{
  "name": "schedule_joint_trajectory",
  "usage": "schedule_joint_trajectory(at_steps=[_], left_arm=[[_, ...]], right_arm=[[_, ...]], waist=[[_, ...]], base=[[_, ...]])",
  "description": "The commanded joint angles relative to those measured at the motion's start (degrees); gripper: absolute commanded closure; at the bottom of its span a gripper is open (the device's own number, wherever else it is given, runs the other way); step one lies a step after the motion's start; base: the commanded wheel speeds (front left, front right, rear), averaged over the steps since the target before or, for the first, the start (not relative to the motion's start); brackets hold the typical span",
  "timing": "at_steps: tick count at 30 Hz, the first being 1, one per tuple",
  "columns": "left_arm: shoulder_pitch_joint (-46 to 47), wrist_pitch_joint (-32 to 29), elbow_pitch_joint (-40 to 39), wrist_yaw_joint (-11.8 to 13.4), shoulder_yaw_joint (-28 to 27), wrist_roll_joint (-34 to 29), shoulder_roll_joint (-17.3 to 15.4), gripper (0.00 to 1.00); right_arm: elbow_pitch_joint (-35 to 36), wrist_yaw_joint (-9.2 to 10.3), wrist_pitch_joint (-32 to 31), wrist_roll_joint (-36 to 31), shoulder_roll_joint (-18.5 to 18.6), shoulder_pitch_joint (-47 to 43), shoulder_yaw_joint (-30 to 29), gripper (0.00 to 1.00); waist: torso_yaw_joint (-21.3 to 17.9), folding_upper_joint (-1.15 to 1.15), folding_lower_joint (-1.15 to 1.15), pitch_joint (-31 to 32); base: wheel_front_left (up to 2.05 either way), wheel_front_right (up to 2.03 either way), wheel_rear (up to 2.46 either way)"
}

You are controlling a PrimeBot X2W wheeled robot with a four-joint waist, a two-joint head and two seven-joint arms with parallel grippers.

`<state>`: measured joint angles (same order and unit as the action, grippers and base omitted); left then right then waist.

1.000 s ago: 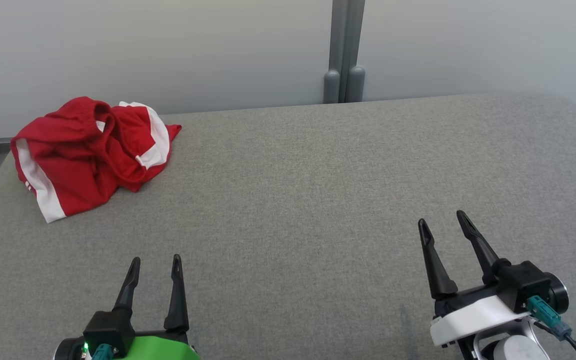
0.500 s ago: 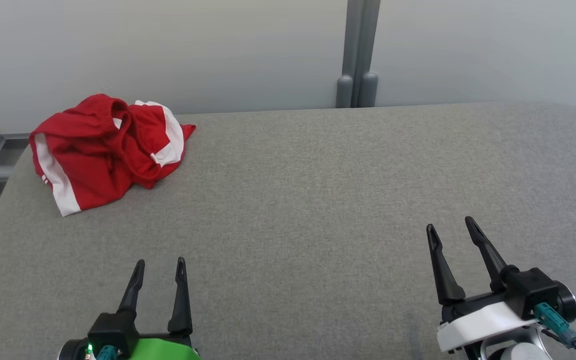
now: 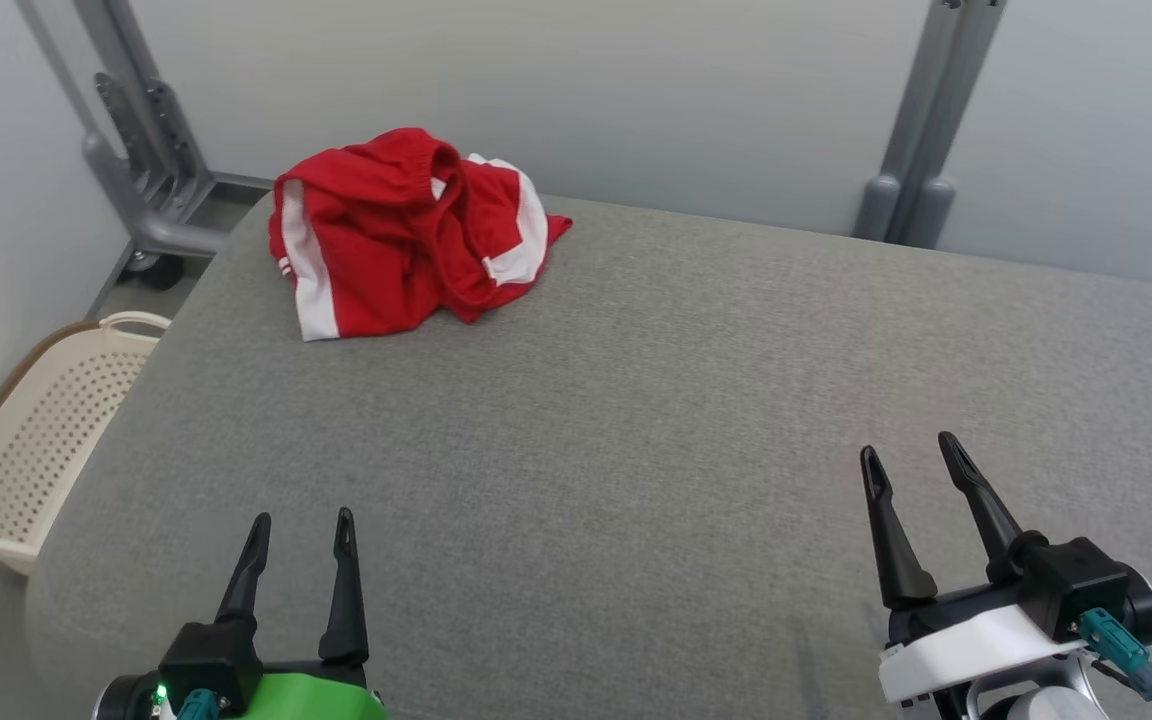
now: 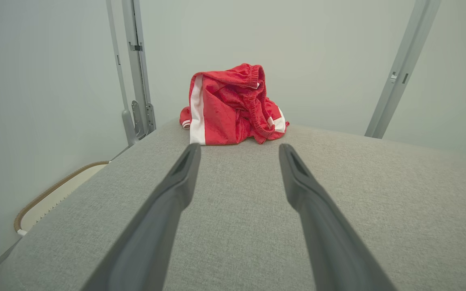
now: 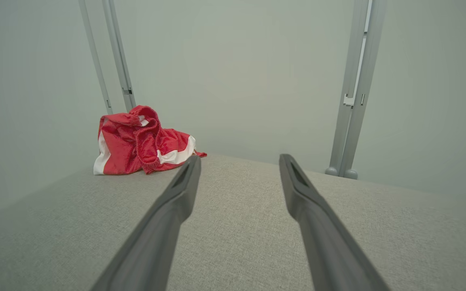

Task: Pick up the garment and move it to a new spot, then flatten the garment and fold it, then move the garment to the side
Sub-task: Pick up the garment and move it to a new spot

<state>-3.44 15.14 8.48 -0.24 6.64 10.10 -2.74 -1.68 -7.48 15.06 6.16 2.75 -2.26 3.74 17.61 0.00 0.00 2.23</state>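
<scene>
Plainly, with our left gripper [image 3: 302, 518] and right gripper [image 3: 908, 448] both spread wide and empty, the crumpled red garment [image 3: 406, 235] lies well apart, almost straight ahead of the nearer left one, far leftward of the right.

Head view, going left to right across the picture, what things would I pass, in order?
cream basket → red garment → right pincer
</scene>
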Motion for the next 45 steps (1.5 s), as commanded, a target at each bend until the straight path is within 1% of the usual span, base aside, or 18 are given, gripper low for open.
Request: schedule_joint_trajectory(at_steps=[1, 5, 9, 14, 19, 22, 23, 27, 34, 36, 39, 41, 45], left_arm=[[0.0, 0.0, -0.3, -0.1, -0.3, -0.3, -0.3, 0.00], [0.1, 0.0, -0.5, -0.3, -0.4, -0.3, -0.2, 0.00], [-0.1, 0.0, -1.0, 0.0, -0.5, 0.1, -0.2, 0.00], [-0.3, 0.0, -1.2, 0.2, -0.3, 0.2, -0.2, 0.00], [1.3, 0.0, -1.2, -0.8, -0.3, -0.8, -0.3, 0.00], [3.9, 0.0, -1.4, -1.8, -0.9, -1.5, -1.1, 0.00], [3.9, 0.0, -1.4, -1.8, -0.9, -1.5, -1.1, 0.00], [10.0, 0.0, 0.1, -3.7, -1.1, -2.3, -3.9, 0.00], [28.3, -4.8, 3.2, -6.3, 1.0, -3.7, -10.4, 0.00], [33.6, -6.5, 4.6, -6.7, 1.8, -2.7, -11.5, 0.00], [40.9, -9.0, 7.4, -7.0, 2.6, -2.0, -14.1, 0.00], [45.0, -10.9, 9.7, -7.1, 3.8, -1.1, -15.4, 0.00], [51.8, -14.7, 14.5, -7.2, 5.9, 0.5, -19.2, 0.00]], right_arm=[[0.1, -0.02, 0.2, 0.3, 0.2, 0.0, 0.1, 0.00], [-0.1, -0.02, 0.2, 0.4, 0.3, 0.6, 0.3, 0.00], [-0.3, -0.02, 0.2, 0.6, 0.3, 1.2, 0.8, 0.00], [-0.1, -0.02, 0.2, 0.6, 0.3, 1.1, 0.7, 0.00], [0.4, -0.02, 0.2, 1.5, 0.2, 0.9, 0.3, 0.00], [0.8, -0.02, 0.2, 1.2, 0.3, 1.1, -0.2, 0.00], [0.8, -0.02, 0.2, 1.2, 0.3, 1.1, -0.2, 0.00], [1.4, -0.03, 0.2, 0.5, 0.3, 1.5, -0.7, 0.00], [2.6, -0.03, 0.2, -2.3, 0.3, 3.9, -0.4, 0.00], [2.7, -0.03, 0.2, -3.1, 0.3, 5.0, -0.2, 0.00], [3.0, -0.03, 0.2, -4.5, 0.3, 7.0, 0.3, 0.00], [3.2, -0.03, 0.2, -5.4, 0.3, 8.2, 0.4, 0.00], [3.8, -0.02, 0.2, -6.7, 0.3, 10.5, 0.7, 0.00]], waist=[[7.5, 0.00, 0.00, -0.8], [10.0, 0.00, 0.00, -1.2], [10.7, 0.00, 0.00, -1.8], [10.8, 0.00, 0.00, -1.8], [9.6, 0.00, 0.00, -2.3], [8.8, 0.00, 0.00, -2.9], [8.8, 0.00, 0.00, -2.9], [7.7, 0.00, 0.00, -4.1], [4.5, 0.00, 0.00, -9.9], [3.1, 0.00, 0.00, -12.0], [0.6, 0.00, 0.00, -15.4], [-1.1, 0.00, 0.00, -17.6], [-4.5, 0.00, 0.00, -22.2]], base=[[0.00, 0.00, 0.00], [0.00, 0.00, 0.00], [0.00, 0.00, 0.00], [0.00, 0.00, 0.00], [0.00, 0.00, 0.00], [0.00, 0.00, 0.00], [0.00, 0.00, 0.00], [0.00, 0.00, 0.00], [0.00, 0.00, 0.00], [0.00, 0.00, 0.00], [0.00, 0.00, 0.00], [0.00, 0.00, 0.00], [0.00, 0.00, 0.00]])
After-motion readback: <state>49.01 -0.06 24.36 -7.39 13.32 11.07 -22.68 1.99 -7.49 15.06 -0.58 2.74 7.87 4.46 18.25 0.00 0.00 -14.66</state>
